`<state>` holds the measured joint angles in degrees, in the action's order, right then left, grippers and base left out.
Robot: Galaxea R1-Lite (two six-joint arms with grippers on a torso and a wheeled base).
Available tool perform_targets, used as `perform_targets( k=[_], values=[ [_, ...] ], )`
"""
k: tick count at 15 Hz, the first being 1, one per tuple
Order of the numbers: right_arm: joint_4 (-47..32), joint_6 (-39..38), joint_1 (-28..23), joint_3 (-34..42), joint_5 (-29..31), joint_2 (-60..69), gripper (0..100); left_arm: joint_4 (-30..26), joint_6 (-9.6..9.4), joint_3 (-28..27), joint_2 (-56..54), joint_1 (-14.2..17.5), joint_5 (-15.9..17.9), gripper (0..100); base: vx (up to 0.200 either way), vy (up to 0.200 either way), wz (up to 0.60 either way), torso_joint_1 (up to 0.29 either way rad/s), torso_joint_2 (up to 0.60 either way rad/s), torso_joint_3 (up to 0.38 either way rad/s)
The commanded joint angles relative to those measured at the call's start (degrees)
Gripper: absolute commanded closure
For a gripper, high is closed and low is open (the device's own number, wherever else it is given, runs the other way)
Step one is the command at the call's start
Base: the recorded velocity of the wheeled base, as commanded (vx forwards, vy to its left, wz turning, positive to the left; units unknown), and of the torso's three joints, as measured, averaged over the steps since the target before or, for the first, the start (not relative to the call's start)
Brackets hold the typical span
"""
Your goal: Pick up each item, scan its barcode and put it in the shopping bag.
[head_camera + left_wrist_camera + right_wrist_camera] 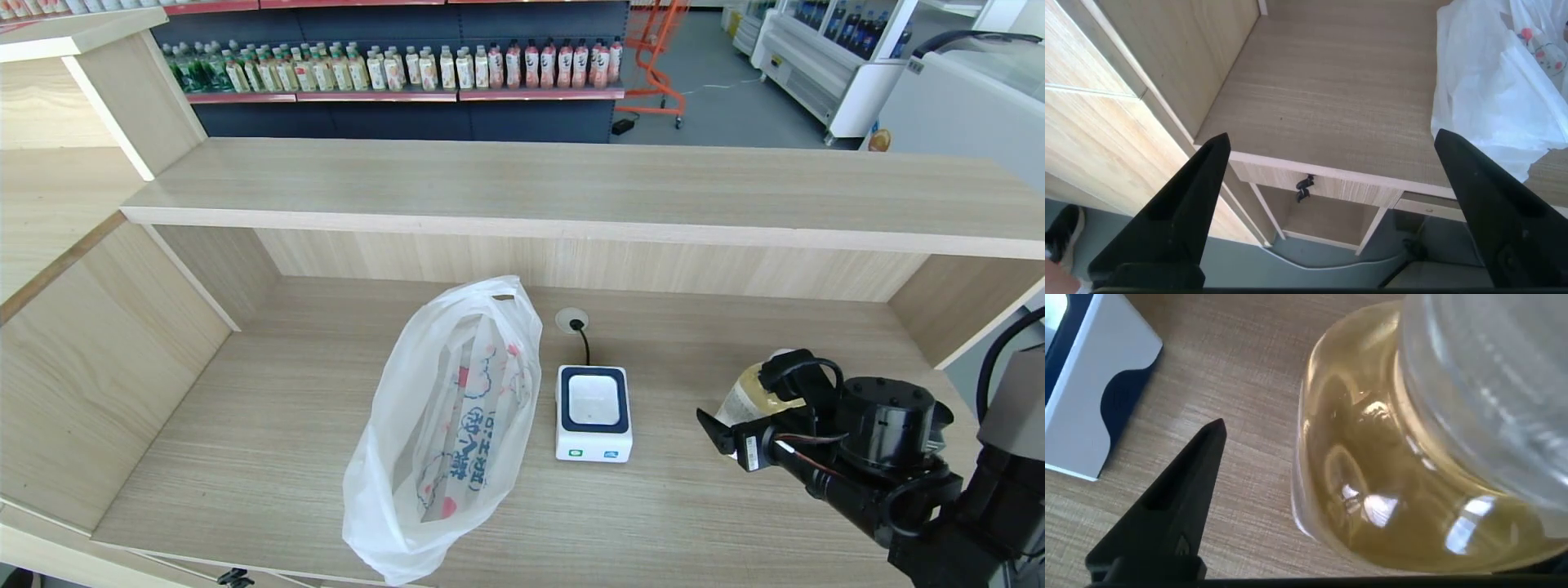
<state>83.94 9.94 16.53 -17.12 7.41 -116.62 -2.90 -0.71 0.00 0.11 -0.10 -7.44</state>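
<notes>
Head view takes in the whole counter (245, 457): the bag (384, 498) lies left of the scanner (593, 412) with print on it. The right gripper (744, 389) is spread around a bottle (741, 406) right of the scanner. Right wrist view adds amber liquid in the bottle and a gap beside one finger (1167, 514). Left wrist view shows the left gripper (1333, 140) spread wide at the counter's front edge.
</notes>
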Motion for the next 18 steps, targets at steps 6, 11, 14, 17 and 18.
perform_targets(
  k=[6, 11, 14, 17, 18],
  values=[
    [0.52, 1.05, -0.01, -0.99, 0.15, -1.51, 100, 0.0, -0.08, 0.0, -0.02, 0.01, -0.03, 0, 0.0, 0.0, 0.0, 0.0, 0.0, 0.0],
    [0.61, -0.97, -0.36, -1.25, -1.17, 3.24, 100, 0.0, 0.0, 0.0, -0.02, 0.01, -0.03, 0, 0.0, 0.0, 0.0, 0.0, 0.0, 0.0],
    [-18.11, -3.61, -1.76, -6.0, -11.81, 20.73, 100, 0.0, 0.0, 0.0, -0.02, 0.01, -0.03, 0, 0.0, 0.0, 0.0, 0.0, 0.0, 0.0],
    [-50.11, -10.46, -2.29, -12.86, -33.08, 39.01, 100, 0.0, 0.0, 0.0, -0.02, 0.01, -0.03, 0, 0.0, 0.0, 0.0, 0.0, 0.0, 0.0],
    [-53.18, -11.25, -2.29, -12.94, -38.35, 41.47, 100, 0.0, 0.0, 0.0, -0.02, 0.01, -0.03, 0, 0.0, 0.0, 0.0, 0.0, 0.0, 0.0]
  ],
)
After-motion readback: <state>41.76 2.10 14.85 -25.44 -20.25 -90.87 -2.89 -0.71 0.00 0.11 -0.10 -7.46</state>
